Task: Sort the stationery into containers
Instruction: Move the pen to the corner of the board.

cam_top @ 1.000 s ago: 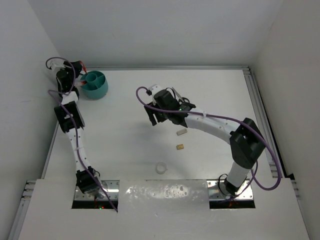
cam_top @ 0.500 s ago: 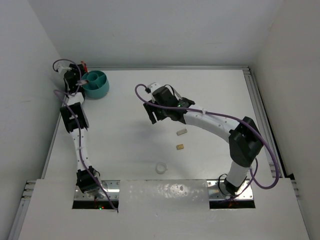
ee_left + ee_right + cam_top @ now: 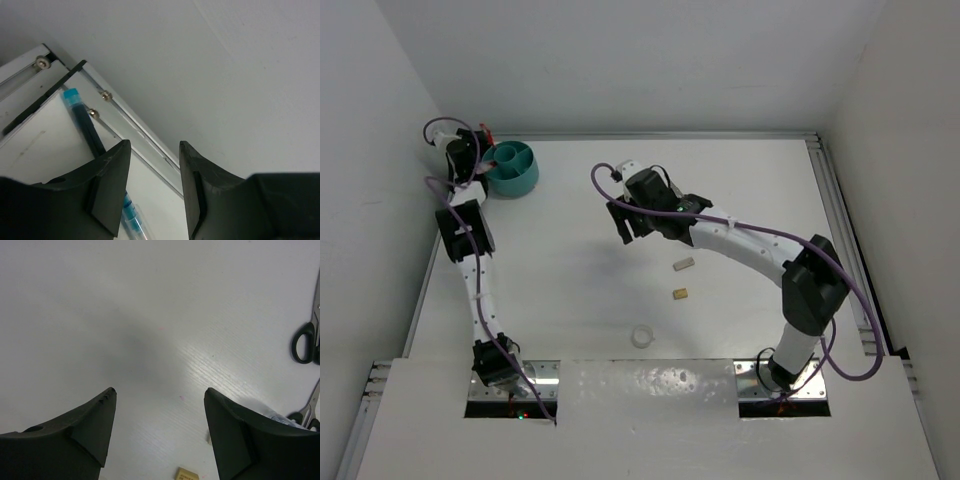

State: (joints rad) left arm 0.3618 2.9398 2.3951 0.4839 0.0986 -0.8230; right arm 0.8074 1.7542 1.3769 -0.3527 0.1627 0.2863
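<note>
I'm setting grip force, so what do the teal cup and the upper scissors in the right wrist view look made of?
The teal cup looks like moulded plastic: even colour, smooth walls, slight sheen. The upper scissors appear to have bare metal blades, silvery and reflective, with black handle loops, probably plastic, though a rubber coating cannot be ruled out.

A white counter (image 3: pixel 580 290) sits inside a white booth, closed in by a back wall (image 3: pixel 640 60), a left wall (image 3: pixel 370 220) and a right wall (image 3: pixel 910 150). A metal rail (image 3: pixel 670 135) runs along the counter's far edge at the foot of the back wall. The left wrist view shows round-headed screws (image 3: pixel 105 95) set in it. A second rail (image 3: pixel 831 205) lines the right edge. A glossy white panel (image 3: pixel 650 385) lies across the near edge and catches the light. In the right wrist view the counter shows a fine grain and a soft grey shadow (image 3: pixel 135 350).
</note>
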